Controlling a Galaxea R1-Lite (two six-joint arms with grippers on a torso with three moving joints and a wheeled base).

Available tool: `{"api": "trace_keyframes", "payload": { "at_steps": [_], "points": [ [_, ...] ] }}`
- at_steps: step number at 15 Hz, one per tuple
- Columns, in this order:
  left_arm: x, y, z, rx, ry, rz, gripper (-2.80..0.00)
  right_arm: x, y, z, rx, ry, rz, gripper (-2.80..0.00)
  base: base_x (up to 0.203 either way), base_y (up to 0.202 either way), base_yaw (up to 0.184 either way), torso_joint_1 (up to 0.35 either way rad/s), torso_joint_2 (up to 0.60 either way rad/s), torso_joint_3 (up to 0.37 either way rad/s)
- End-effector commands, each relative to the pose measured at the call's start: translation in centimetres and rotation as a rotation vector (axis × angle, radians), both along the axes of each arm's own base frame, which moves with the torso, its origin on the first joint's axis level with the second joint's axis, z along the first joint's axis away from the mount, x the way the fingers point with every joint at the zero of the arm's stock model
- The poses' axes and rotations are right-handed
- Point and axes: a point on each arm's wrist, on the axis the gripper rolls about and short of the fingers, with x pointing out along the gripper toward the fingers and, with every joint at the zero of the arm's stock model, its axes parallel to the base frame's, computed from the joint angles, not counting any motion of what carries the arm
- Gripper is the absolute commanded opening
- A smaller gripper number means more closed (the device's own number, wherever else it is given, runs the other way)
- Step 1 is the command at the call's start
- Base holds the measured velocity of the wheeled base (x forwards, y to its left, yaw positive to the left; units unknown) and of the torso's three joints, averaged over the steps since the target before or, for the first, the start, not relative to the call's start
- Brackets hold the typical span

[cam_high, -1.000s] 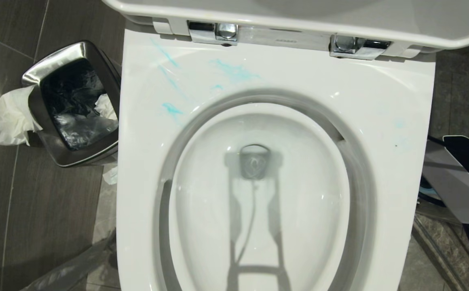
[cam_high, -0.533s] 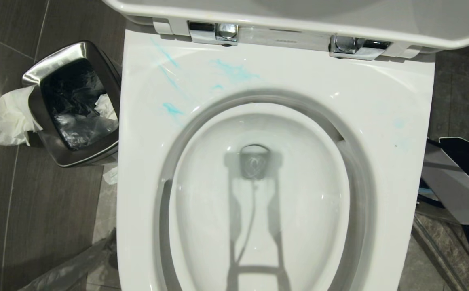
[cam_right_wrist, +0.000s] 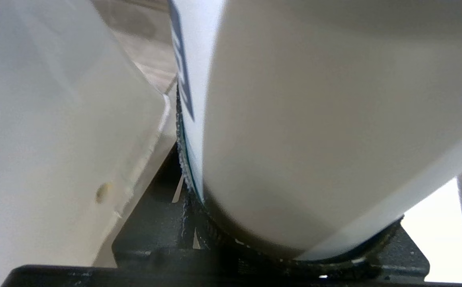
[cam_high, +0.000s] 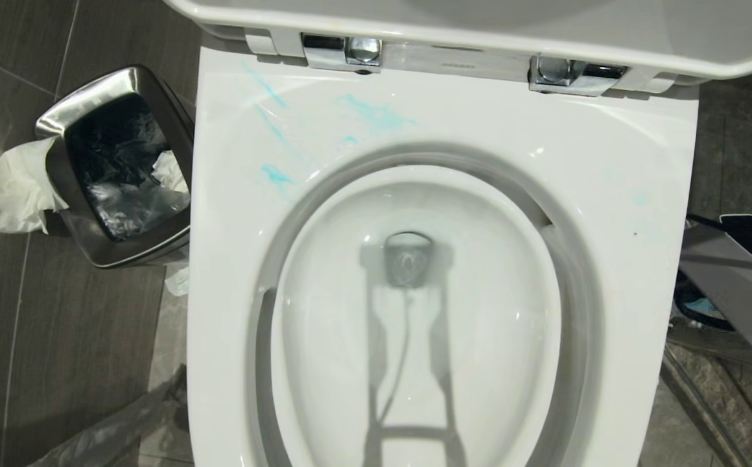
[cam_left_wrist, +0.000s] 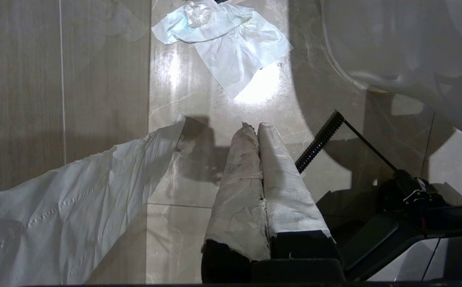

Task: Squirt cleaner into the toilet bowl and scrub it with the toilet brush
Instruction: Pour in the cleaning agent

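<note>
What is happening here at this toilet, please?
A robot is cleaning the toilet bowl. Turquoise cleaner lies in streaks on the rim's far left part, and no brush is in sight. The right tool is closed around a white bottle with a blue label. The left tool is shut and empty, parked over the floor.

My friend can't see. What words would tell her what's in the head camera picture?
A white toilet bowl seen from above, seat lifted, with turquoise cleaner smeared on its back rim. A steel waste bin with crumpled tissue stands on the dark tiled floor to its left.
</note>
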Motion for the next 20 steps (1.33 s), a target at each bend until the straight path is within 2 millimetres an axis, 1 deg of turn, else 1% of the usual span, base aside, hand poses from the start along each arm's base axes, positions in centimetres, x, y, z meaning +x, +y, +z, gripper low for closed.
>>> {"api": "trace_keyframes", "payload": {
  "at_steps": [1, 3, 6, 10, 12, 15, 17, 19, 20],
  "points": [
    [0.0, 0.0, 0.0, 0.0, 0.002, 0.0, -2.8, -1.8, -0.5, 2.9, 0.003, -0.037, -0.008, -2.8, 0.0, 0.0, 0.0, 0.0, 0.0, 0.0],
    [0.0, 0.0, 0.0, 0.0, 0.002, -0.001, -2.8, -3.1, -0.7, 4.6, 0.005, -0.027, -0.01, -2.8, 0.0, 0.0, 0.0, 0.0, 0.0, 0.0],
    [0.0, 0.0, 0.0, 0.0, 0.002, -0.001, -2.8, -5.3, -0.9, 8.2, 0.013, 0.002, -0.01, -2.8, 0.0, 0.0, 0.0, 0.0, 0.0, 0.0],
    [0.0, 0.0, 0.0, 0.0, 0.002, -0.002, -2.8, -9.1, -1.0, 11.7, 0.014, 0.05, -0.013, -2.8, 0.0, 0.0, 0.0, 0.0, 0.0, 0.0],
    [0.0, 0.0, 0.0, 0.0, 0.002, 0.0, -2.8, -11.0, -1.4, 13.2, 0.022, 0.066, -0.031, -2.8, 0.0, 0.0, 0.0, 0.0, 0.0, 0.0],
    [0.0, 0.0, 0.0, 0.0, 0.002, 0.0, -2.8, -14.4, -2.2, 14.7, 0.026, 0.089, -0.056, -2.8, 0.0, 0.0, 0.0, 0.0, 0.0, 0.0],
    [0.0, 0.0, 0.0, 0.0, 0.002, -0.001, -2.8, -16.5, -3.2, 15.4, 0.029, 0.097, -0.088, -2.8, 0.0, 0.0, 0.0, 0.0, 0.0, 0.0],
    [0.0, 0.0, 0.0, 0.0, 0.002, 0.0, -2.8, -19.0, -4.2, 15.9, 0.032, 0.133, -0.126, -2.8, 0.0, 0.0, 0.0, 0.0, 0.0, 0.0],
    [0.0, 0.0, 0.0, -0.001, 0.002, 0.0, -2.8, -20.1, -4.4, 15.6, 0.038, 0.176, -0.135, -2.8, 0.0, 0.0, 0.0, 0.0, 0.0, 0.0]
  ]
}}
